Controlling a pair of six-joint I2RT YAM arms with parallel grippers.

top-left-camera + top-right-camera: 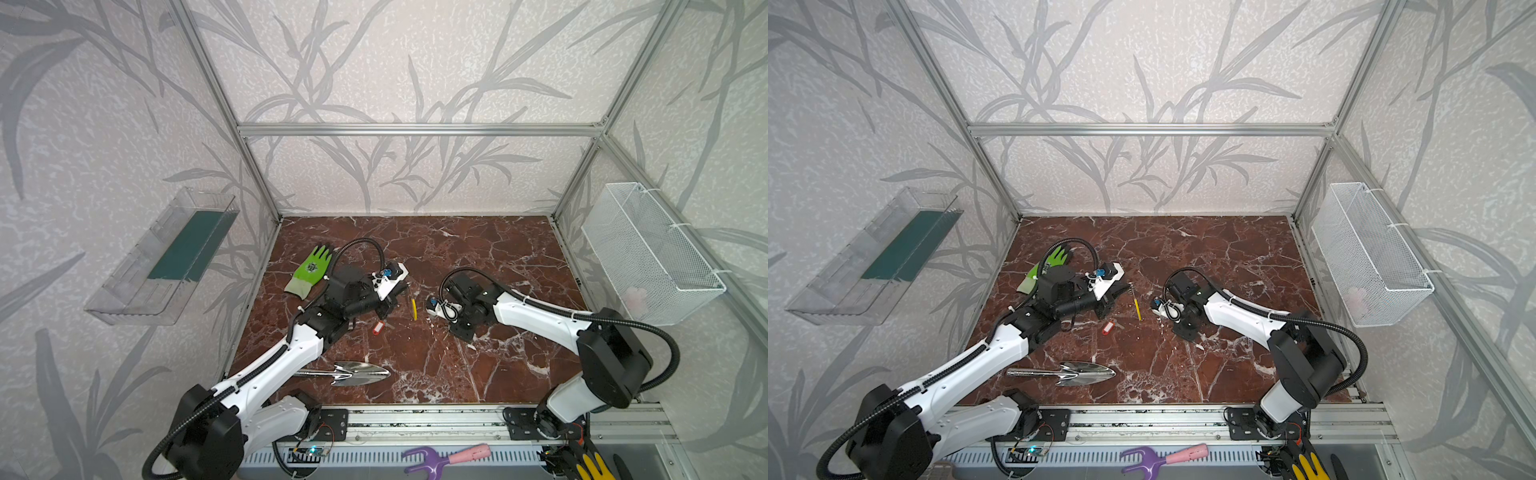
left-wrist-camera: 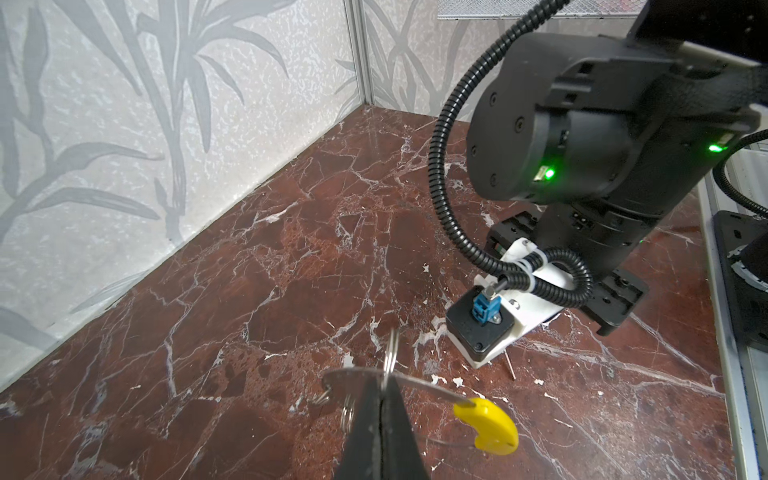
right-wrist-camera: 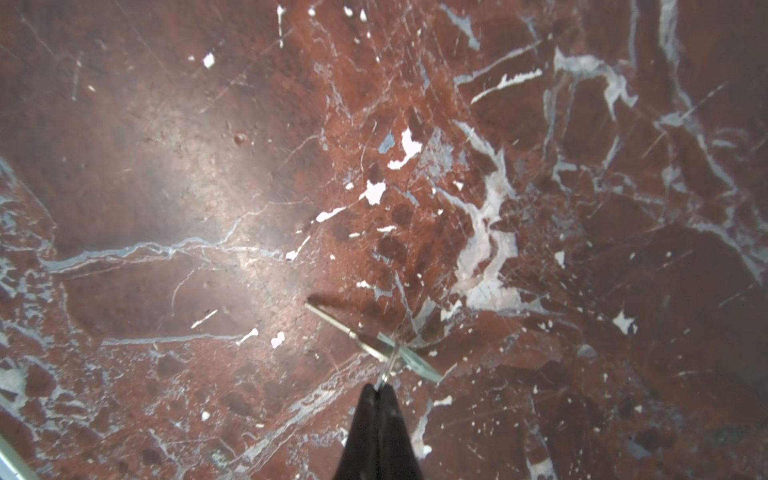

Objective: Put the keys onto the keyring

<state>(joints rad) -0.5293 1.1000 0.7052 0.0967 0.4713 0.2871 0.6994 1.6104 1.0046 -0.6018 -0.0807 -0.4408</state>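
Partly cropped, left gripper (image 2: 381, 399) pinched tight on keyring (image 2: 486, 422); right gripper (image 3: 379, 390) closed on blurred key (image 3: 411, 359), probably mint-tagged.

Over the middle of the desk (image 1: 478, 257) is the keyring (image 1: 414, 309). A key (image 1: 377, 328) lies just front-left of it, the trowel (image 1: 357, 372) further forward, the glove (image 1: 309, 272) back left.

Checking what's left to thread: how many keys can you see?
2. The red-tagged key lies on the marble table, left of centre; the mint-tagged key hangs from the shut right gripper. Others may be hidden.
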